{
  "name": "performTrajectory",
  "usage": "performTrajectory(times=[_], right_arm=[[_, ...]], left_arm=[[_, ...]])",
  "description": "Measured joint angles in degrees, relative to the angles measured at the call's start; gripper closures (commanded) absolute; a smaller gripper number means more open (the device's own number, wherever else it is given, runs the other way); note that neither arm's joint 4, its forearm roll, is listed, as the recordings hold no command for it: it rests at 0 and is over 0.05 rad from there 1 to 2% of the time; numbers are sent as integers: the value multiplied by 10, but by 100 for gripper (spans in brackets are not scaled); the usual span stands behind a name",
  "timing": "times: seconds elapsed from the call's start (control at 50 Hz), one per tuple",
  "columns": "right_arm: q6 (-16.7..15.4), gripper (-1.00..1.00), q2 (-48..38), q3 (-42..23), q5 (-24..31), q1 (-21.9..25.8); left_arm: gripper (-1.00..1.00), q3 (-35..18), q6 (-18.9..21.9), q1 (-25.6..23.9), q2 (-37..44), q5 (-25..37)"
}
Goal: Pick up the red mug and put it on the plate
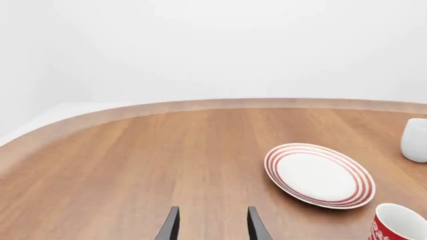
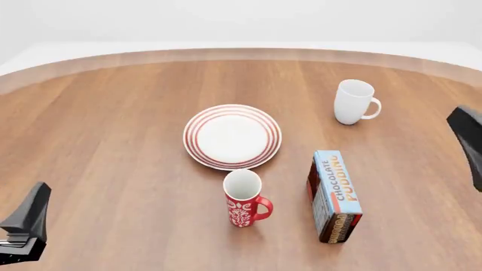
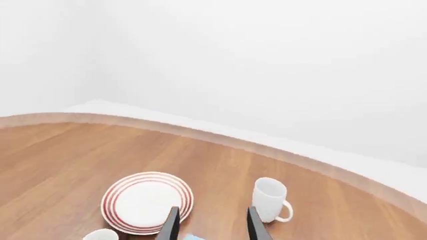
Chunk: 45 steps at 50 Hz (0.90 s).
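Observation:
The red mug (image 2: 245,201) stands upright near the front of the table, handle to the right, just in front of the plate (image 2: 232,136). The plate is bare. My left gripper (image 2: 29,220) is at the front left, far from the mug. In the left wrist view its jaws stand apart and empty (image 1: 212,227), with the plate (image 1: 319,175) and the red mug (image 1: 399,226) off to one side. My right gripper (image 2: 468,135) is at the right edge. In the right wrist view it (image 3: 212,226) is open and empty, with the plate (image 3: 147,201) and the red mug's rim (image 3: 101,235) in sight.
A plain white mug (image 2: 354,101) stands at the back right of the plate; it also shows in the wrist views (image 1: 415,140) (image 3: 269,199). A blue chocolate pudding box (image 2: 333,196) stands right of the red mug. The wooden table's curved far edge (image 2: 241,55) runs across the back.

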<state>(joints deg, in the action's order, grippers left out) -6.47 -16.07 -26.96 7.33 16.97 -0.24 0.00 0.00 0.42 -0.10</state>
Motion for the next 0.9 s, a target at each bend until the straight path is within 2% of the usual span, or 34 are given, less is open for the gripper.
performTrajectory(times=[0.3,0.64,0.9], right_arm=[[-47,-100,-163,-131,64,104],[-51,-100,-262,-264,197,175],[-50,-100,-321,-322,277,206]], left_arm=[[-100,0,0,0,0,0],[-100,0,0,0,0,0],[-100,0,0,0,0,0]])
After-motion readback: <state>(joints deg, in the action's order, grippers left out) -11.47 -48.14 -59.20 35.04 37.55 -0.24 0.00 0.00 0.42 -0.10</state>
